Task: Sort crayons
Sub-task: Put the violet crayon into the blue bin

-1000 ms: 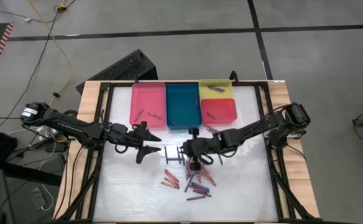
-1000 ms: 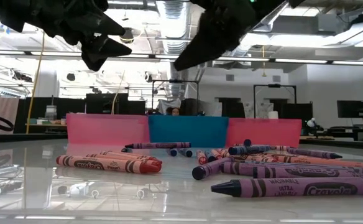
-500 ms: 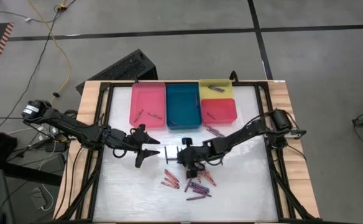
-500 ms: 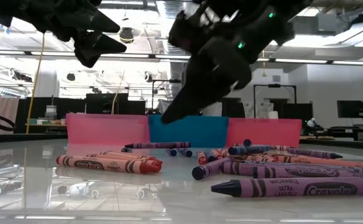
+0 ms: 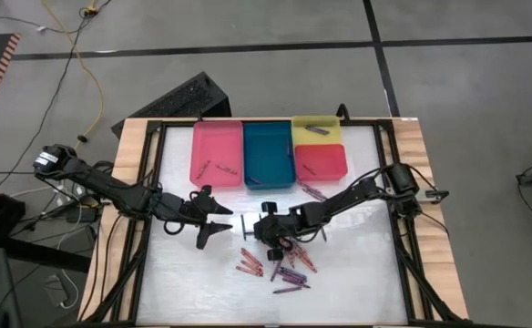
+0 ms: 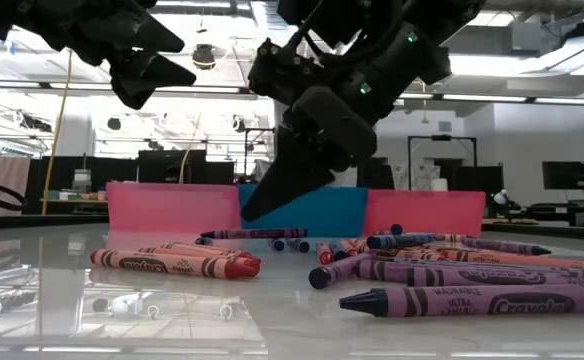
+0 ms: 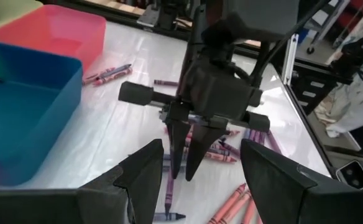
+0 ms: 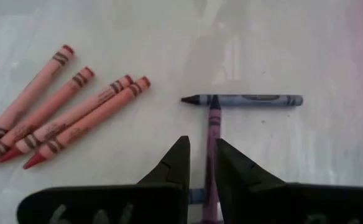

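Note:
Loose crayons [image 5: 280,264] in red, purple and dark blue lie on the white table top. My right gripper [image 8: 201,144] hangs slanting down just above them, open by a narrow gap, with nothing between its fingers. Through the gap I see a purple crayon [image 8: 212,124] lying on the table. Its tip meets a dark blue crayon [image 8: 247,99] that lies crosswise. Several red crayons [image 8: 63,118] lie side by side nearby. My left gripper [image 5: 219,221] hovers open above the table, left of the pile, and faces the right gripper [image 7: 184,149].
Pink [image 5: 217,153], teal [image 5: 268,153], yellow [image 5: 316,130] and red [image 5: 321,161] trays stand in a row at the table's far edge. A few crayons lie in the pink and yellow ones. More purple crayons [image 5: 313,191] lie in front of the red tray.
My right gripper has come down and gone toward the table's left, from high over the pile to just above the crayons. Its finger gap is unchanged. No crayon has moved.

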Controlling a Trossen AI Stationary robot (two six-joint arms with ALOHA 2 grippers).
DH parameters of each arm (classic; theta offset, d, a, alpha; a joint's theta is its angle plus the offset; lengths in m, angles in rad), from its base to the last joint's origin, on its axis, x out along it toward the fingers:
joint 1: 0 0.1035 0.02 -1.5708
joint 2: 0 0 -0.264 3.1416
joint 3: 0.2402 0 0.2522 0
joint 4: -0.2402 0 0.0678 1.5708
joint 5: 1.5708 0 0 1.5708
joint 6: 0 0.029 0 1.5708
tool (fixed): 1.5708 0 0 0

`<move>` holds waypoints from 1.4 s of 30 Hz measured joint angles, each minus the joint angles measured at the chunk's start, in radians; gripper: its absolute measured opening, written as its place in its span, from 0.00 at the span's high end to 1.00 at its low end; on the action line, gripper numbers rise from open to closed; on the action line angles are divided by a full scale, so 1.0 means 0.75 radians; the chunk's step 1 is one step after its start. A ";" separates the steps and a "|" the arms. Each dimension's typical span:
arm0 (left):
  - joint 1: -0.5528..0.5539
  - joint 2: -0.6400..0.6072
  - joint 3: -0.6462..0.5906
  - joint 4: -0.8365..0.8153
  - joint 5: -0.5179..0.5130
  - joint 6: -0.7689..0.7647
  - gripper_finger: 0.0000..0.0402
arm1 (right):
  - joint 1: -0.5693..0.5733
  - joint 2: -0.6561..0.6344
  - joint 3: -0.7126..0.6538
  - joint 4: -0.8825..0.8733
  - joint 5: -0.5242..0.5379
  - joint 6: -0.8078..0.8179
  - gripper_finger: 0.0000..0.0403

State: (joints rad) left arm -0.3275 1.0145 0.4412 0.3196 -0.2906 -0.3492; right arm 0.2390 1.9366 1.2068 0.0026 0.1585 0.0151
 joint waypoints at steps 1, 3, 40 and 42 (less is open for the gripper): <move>0.000 0.000 0.000 -0.002 -0.002 0.000 0.49 | 0.000 0.000 0.000 0.005 0.001 0.000 0.83; 0.000 0.000 0.000 -0.002 -0.010 0.014 0.49 | -0.002 0.000 0.000 0.003 0.017 -0.001 0.83; 0.001 0.003 0.000 -0.001 -0.047 0.047 0.49 | -0.043 0.000 0.000 -0.022 0.030 -0.019 0.67; 0.001 0.003 0.000 0.000 -0.047 0.045 0.49 | -0.043 0.000 0.000 -0.023 0.030 -0.016 0.67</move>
State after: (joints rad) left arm -0.3267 1.0168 0.4412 0.3195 -0.3260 -0.3157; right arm 0.2068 1.9366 1.2068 -0.0143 0.1814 0.0034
